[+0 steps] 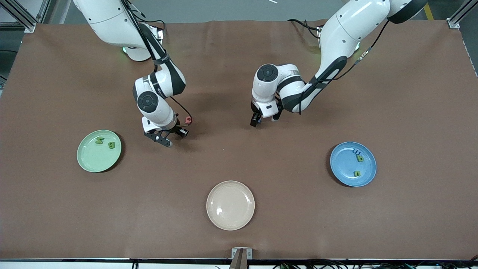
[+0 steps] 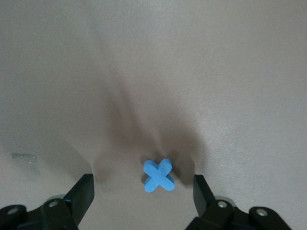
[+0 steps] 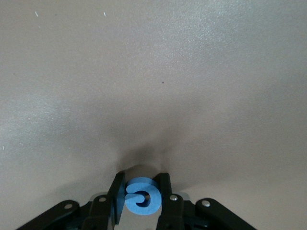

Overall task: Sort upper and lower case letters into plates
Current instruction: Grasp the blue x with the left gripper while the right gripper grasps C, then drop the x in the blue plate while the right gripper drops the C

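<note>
Front view: green plate has two letters, blue plate three; my right gripper clamps a blue G, left gripper gapes around an x.

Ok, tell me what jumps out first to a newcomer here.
The right gripper, over the table's middle near the green plate, has its fingers shut on a blue G. The left gripper hangs open around a blue x lying on the table. The beige plate sits empty.

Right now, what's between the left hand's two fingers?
A blue x-shaped letter lies on the table between the open left hand fingers, untouched, shown in the left wrist view.
</note>
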Controlling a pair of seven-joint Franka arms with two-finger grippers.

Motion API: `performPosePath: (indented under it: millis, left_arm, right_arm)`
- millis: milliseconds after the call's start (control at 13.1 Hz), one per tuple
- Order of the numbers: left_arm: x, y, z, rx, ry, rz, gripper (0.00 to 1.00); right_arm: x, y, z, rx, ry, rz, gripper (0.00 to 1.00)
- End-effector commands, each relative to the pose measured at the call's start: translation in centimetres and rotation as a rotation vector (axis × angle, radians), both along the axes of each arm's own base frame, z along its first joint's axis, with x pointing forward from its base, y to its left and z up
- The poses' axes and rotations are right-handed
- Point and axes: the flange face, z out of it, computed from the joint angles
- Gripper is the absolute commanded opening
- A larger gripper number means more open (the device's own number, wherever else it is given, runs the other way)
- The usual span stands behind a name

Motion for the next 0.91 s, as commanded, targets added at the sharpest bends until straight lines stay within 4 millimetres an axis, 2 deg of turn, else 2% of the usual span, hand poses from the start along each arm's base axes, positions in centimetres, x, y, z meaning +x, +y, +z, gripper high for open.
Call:
performPosePath:
  millis: [0, 76, 152, 228, 381, 457, 533, 685, 838]
  left_arm:
    - [-0.1, -0.5, -0.5, -0.003, -0.011, 0.010, 0.83]
    - [0.0, -0.4, -0.7, 0.000, -0.008, 0.013, 0.79]
    - [0.3, -0.1, -0.8, 0.004, -0.011, 0.018, 0.67]
    - [0.6, 0.1, -0.8, 0.005, -0.014, 0.021, 0.50]
    - [1.3, 0.0, -0.4, -0.004, -0.024, 0.032, 0.09]
    - [2.2, 0.2, 0.1, -0.009, -0.032, 0.047, 0.00]
    - [2.7, 0.3, 0.3, -0.010, -0.037, 0.051, 0.00]
    - [4.6, 0.6, 1.5, -0.007, -0.066, 0.067, 0.00]
    - [7.1, 2.0, 2.6, 0.043, -0.089, 0.067, 0.00]
  right_arm:
    - [-0.5, 0.2, 0.6, 0.005, 0.005, -0.002, 0.11]
    - [-0.4, 0.0, 0.9, 0.001, 0.012, 0.010, 0.10]
    - [0.2, -0.8, 1.9, 0.003, 0.009, 0.030, 0.09]
    - [0.9, -2.4, 2.9, 0.003, 0.014, 0.061, 0.09]
    - [3.3, -7.3, 5.4, 0.005, 0.049, 0.125, 0.09]
    - [4.9, -10.7, 6.3, 0.011, 0.067, 0.171, 0.09]
    - [6.7, -14.9, 7.2, 0.024, 0.062, 0.245, 0.09]
    - [8.6, -21.9, 8.1, 0.042, 0.023, 0.352, 0.09]
    - [9.8, -28.1, 7.7, 0.048, 0.006, 0.434, 0.09]
